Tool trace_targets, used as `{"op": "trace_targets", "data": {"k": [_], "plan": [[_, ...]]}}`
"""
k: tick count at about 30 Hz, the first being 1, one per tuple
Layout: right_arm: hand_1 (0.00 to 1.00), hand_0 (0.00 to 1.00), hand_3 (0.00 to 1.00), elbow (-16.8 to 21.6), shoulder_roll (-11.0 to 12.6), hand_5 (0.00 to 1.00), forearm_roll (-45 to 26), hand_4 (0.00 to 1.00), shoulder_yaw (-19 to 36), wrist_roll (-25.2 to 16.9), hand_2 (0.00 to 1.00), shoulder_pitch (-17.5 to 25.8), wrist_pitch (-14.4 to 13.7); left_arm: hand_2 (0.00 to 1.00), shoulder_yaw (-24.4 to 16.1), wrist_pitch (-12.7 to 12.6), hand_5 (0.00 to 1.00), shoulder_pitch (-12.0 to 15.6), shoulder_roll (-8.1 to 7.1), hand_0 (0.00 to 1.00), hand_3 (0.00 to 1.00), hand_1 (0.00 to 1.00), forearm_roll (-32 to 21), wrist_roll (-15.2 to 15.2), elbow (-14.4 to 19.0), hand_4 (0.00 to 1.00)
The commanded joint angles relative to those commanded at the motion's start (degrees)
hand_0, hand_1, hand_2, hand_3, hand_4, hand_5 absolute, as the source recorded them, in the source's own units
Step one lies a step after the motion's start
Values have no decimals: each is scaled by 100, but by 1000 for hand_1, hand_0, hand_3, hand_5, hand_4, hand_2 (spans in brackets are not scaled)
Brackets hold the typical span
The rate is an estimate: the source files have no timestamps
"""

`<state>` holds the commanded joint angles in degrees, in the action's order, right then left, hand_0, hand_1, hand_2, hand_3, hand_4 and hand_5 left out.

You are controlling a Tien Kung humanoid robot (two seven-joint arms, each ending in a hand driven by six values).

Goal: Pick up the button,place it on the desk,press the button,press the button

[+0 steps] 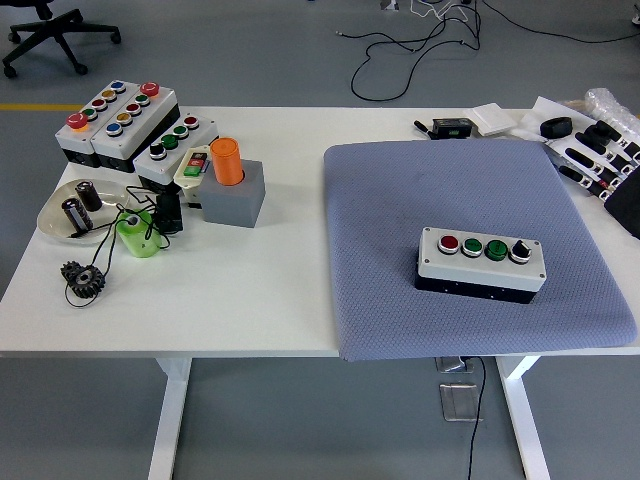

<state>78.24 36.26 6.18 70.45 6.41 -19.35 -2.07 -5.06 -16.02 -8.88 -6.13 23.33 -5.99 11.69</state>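
Moving: right hand spread, empty — table edge | bowl — two dark cylinders

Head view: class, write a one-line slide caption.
Four-control button box sits on the blue mat; right hand open at the table's edge.

The button box sits on the mat, right of the other boxes.
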Motion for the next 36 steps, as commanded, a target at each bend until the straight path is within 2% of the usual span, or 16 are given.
{"op": "trace_targets", "data": {"k": [15,16,25,29,36], "plan": [[767,797,919,-116,-227,803,-164,831,456,-72,842,265,-140,484,38,2,968,23,13,599,469,522,1,-12,-4,281],[763,794,882,-122,-236,795,-140,823,473,-78,836,281,-143,485,41,1,968,24,14,599,470,522,2,-13,-4,280],[763,796,870,-148,-238,794,311,815,687,-183,834,464,-148,486,55,-8,968,25,12,599,470,523,-15,-15,-7,280],[763,797,865,-191,-234,784,815,799,783,-201,831,520,-67,486,40,-4,969,22,10,599,470,523,3,-19,-11,280],[763,799,860,-228,-271,772,1197,791,849,-195,819,535,8,486,84,-4,969,48,19,599,470,522,-27,-24,-16,280]]}}
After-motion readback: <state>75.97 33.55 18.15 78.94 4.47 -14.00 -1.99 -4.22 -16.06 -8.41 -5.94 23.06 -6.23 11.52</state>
